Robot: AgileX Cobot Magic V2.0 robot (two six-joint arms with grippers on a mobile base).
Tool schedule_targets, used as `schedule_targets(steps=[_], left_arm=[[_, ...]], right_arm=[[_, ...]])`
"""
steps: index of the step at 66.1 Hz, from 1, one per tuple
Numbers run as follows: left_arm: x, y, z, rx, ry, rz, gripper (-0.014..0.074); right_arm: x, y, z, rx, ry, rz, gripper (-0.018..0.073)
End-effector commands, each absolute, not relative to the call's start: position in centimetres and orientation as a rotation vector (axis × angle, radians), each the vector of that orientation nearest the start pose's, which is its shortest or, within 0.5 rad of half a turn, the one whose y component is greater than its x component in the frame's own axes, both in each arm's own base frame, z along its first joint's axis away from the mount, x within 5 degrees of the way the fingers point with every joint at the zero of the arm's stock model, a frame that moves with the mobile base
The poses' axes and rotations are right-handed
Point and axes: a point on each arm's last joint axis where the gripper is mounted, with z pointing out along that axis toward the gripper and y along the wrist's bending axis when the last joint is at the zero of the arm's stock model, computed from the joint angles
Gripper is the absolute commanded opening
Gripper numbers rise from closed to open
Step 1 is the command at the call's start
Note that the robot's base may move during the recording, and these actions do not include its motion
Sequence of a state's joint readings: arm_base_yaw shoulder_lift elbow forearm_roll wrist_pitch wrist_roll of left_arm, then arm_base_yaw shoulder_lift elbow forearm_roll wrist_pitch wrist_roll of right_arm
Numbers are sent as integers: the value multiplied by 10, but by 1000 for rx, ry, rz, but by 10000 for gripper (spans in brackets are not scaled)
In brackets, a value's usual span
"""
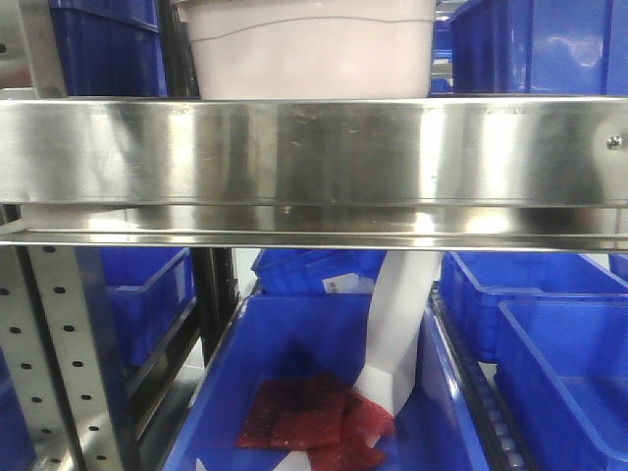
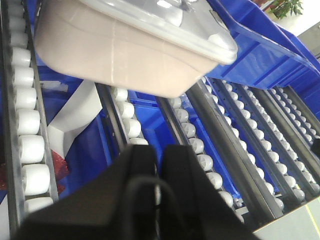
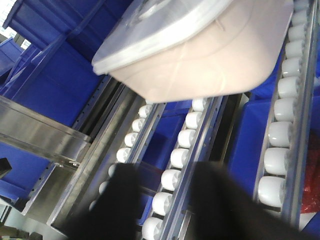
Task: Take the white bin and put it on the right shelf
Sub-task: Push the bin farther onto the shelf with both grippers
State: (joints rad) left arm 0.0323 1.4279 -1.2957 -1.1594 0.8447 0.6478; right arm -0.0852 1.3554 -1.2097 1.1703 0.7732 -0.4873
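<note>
The white bin [image 1: 309,49], pinkish-white with a curved line on its side, sits on the upper shelf behind the shiny steel front rail [image 1: 314,152]. In the left wrist view the white bin [image 2: 115,55] rests lid-on on the white roller tracks [image 2: 30,150]; my left gripper [image 2: 159,160] hangs short of it, jaws nearly together with nothing between them. In the right wrist view the white bin [image 3: 210,60] lies on the rollers [image 3: 180,157]; my right gripper [image 3: 167,175] is apart from it, jaws spread wide and empty.
Blue plastic bins [image 1: 540,44] flank the white bin on the shelf. Below the rail, more blue bins [image 1: 559,363] stand; one [image 1: 294,392] holds red mesh bags [image 1: 314,417] and a white paper strip [image 1: 402,334]. A perforated grey upright [image 1: 64,363] stands at left.
</note>
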Motion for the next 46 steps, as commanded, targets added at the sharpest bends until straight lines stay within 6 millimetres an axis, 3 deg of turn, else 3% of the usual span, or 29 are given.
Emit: schedule_targets(steps=[1, 14, 22, 29, 38, 46], left_arm=[[301, -54, 413, 92, 1931, -1000, -111], [305, -51, 415, 39, 1895, -980, -118], [304, -53, 420, -1, 1852, -1071, -118], [298, -56, 435, 42, 1813, -1112, -118], [271, -50, 473, 118, 1718, -915, -118], [241, -39, 490, 91, 1620, -698, -118]], right_arm=[[288, 34, 411, 162, 1915, 1009, 57], [288, 34, 412, 164, 1913, 1012, 55], [288, 34, 414, 167, 1894, 1015, 55], [283, 35, 424, 82, 1871, 971, 55], [266, 30, 452, 11, 1782, 812, 55], [248, 24, 467, -1, 1708, 649, 55]])
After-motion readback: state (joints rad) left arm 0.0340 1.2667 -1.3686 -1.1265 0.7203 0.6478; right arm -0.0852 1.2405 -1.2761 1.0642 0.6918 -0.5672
